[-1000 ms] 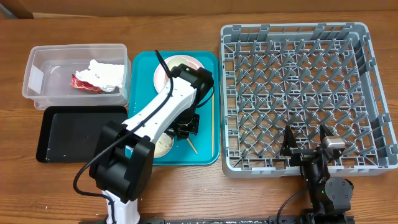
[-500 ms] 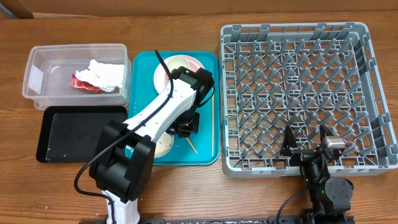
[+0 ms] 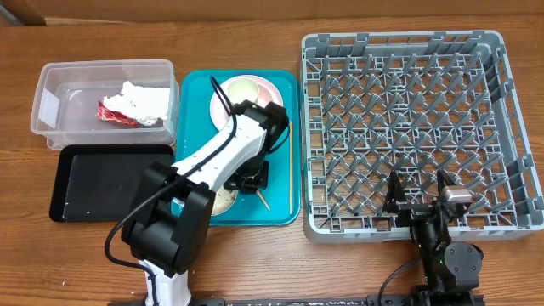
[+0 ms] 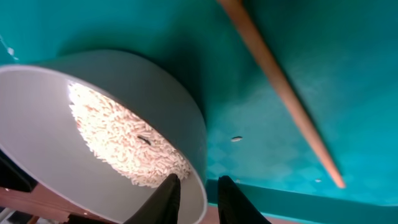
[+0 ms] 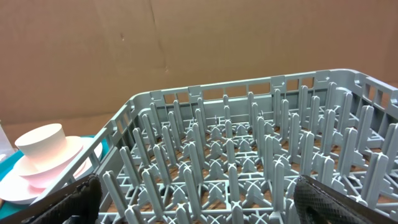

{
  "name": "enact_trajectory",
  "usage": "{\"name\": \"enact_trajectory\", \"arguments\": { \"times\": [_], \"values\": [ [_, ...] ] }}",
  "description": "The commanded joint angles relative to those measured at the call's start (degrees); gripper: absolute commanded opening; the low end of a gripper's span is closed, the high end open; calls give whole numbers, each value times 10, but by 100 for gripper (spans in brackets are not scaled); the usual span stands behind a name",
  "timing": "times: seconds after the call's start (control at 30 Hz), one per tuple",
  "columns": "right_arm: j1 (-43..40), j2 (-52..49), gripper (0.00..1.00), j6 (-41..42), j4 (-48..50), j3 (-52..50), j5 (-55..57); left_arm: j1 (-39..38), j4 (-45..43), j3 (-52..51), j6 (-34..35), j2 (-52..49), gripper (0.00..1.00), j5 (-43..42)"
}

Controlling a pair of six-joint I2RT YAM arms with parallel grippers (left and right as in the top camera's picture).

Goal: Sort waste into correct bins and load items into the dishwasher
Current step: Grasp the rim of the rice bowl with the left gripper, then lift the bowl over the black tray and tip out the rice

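Left arm slides toward six o'clock

The left gripper [image 3: 252, 179] has dropped lower on the teal tray [image 3: 285, 212], uncovering more of the cream cup [image 3: 244, 87] at twelve

A teal tray [image 3: 194, 93] sits on the wooden table [image 3: 255, 255] (cardboard [image 5: 186, 43] behind, seemingly).

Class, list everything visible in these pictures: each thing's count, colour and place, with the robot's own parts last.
Table: one, brown wood, under everything.
Dish rack: one, grey, right.
Serving tray: one, teal, centre.
Plate: one, pale pink, tray's far end.
Cup: one, cream, on the plate.
Bowl: one, white, holding rice, tray's near end.
Chopsticks: wooden, tray's right side.
Tub: one, clear, far left.
Napkins: white, in the tub.
Wrapper: one, red, in the tub.
Black tray: one, near left.
Left gripper: straddling the bowl's rim.
Right gripper: open, by the rack.
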State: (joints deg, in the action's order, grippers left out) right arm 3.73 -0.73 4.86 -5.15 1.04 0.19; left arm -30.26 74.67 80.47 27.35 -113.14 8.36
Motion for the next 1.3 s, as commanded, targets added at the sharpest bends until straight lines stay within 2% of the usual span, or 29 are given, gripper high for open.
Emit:
{"name": "enact_trajectory", "arguments": {
  "times": [0.0,0.2,0.27,0.3,0.6,1.0,1.13,1.27],
  "values": [
    [-3,6,100,-2,3,-6,-3,3,-13,-23,14,4,23,-5],
    [-3,6,100,-2,3,-6,-3,3,-25,-27,14,4,17,-5],
    [-3,6,100,-2,3,-6,-3,3,-29,-27,14,4,12,-5],
    [-3,6,100,-2,3,-6,-3,3,-30,-27,14,4,4,-5],
    [-3,6,100,-2,3,-6,-3,3,-14,-17,14,5,4,-5],
    [-3,6,100,-2,3,-6,-3,9,93,113,-2,75,4,-5],
    [-3,6,100,-2,3,-6,-3,44,103,122,-6,121,4,-12],
    [-3,6,100,-2,3,-6,-3,147,100,122,-52,171,4,-73]
  ]
}}
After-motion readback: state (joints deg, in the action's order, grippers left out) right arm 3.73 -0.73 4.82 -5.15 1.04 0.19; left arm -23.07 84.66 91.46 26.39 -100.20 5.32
